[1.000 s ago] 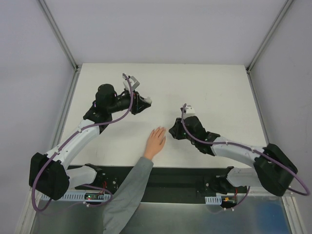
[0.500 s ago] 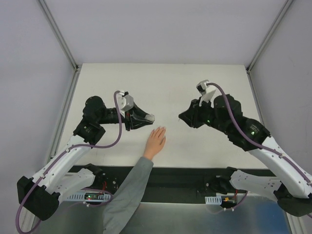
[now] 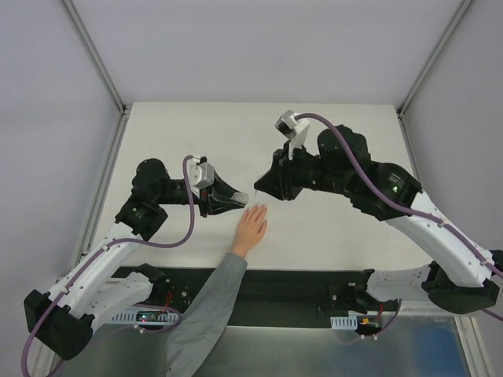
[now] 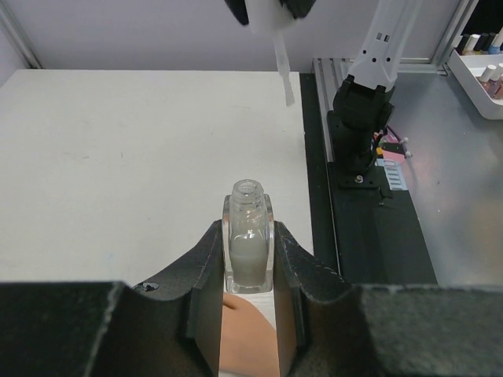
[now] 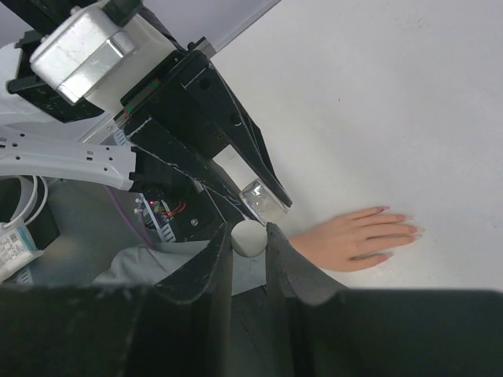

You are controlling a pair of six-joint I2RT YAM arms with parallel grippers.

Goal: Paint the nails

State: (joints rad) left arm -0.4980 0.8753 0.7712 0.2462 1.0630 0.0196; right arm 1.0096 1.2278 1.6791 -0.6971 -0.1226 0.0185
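Whitish uncapped bottle (image 4: 249, 263) clamped in left hand (image 4: 249, 229); right hand (image 5: 247, 229) grips the brush (image 4: 281, 67).

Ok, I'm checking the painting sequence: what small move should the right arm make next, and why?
Probably ease the brush into the open neck of the bottle: the left pincer holds it uncapped, and the right pincer has the brush near the neck, not at the nails.

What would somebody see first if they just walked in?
A real person's hand lies flat on the white table. The left gripper pinches a small open bottle well above the table, and the right gripper holds a little brush in the air near the bottle.
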